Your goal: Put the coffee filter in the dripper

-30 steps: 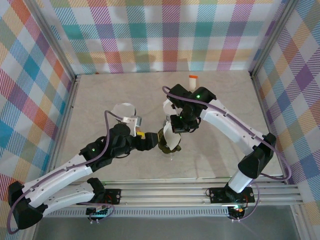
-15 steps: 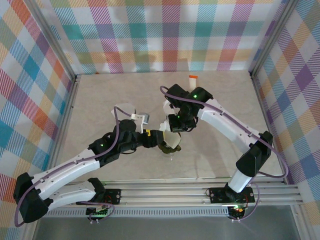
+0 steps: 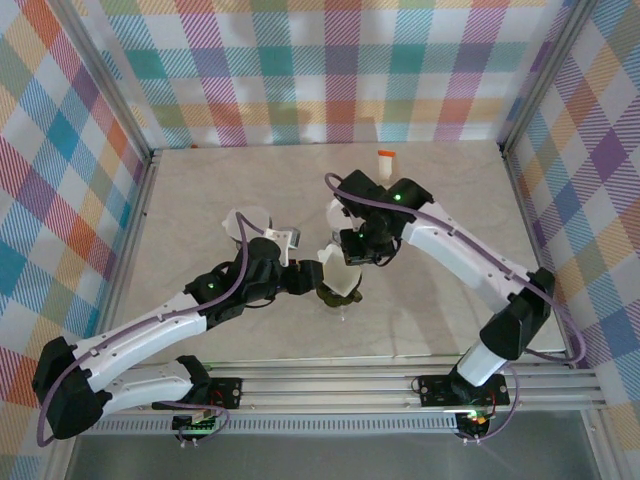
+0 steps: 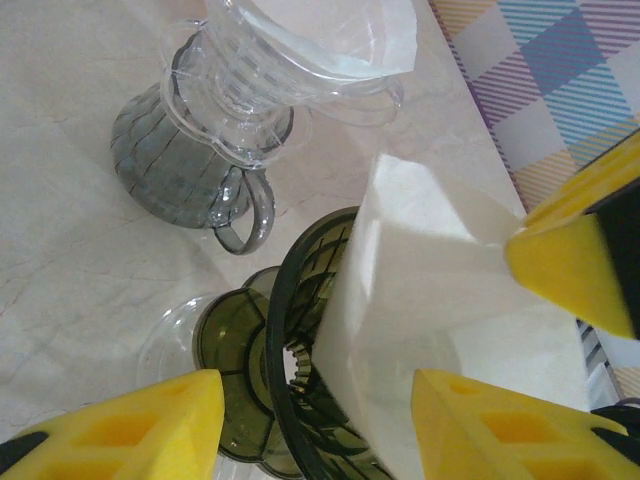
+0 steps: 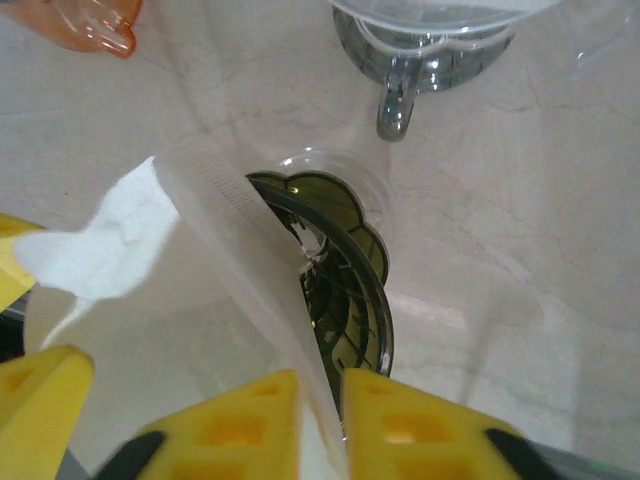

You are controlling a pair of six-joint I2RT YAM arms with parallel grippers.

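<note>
Marbled worktop [image 3: 200, 190], plaid walls on three sides. Nearest me, the left tool [image 4: 315, 405] stood with fingers apart, straddling the olive dripper [image 4: 296, 262] and gripping nothing. The coffee filter [image 4: 450, 330] leaned partly inside the dripper's rim, cone tilted off upright, its upper edge toward the right arm. The right tool [image 5: 320, 405] was slightly open around that edge, just beyond the dripper. My judgement: the right arm owns the move, and the filter needs righting and lowering. Farther back stood a grey carafe [image 4: 170, 150].
</note>
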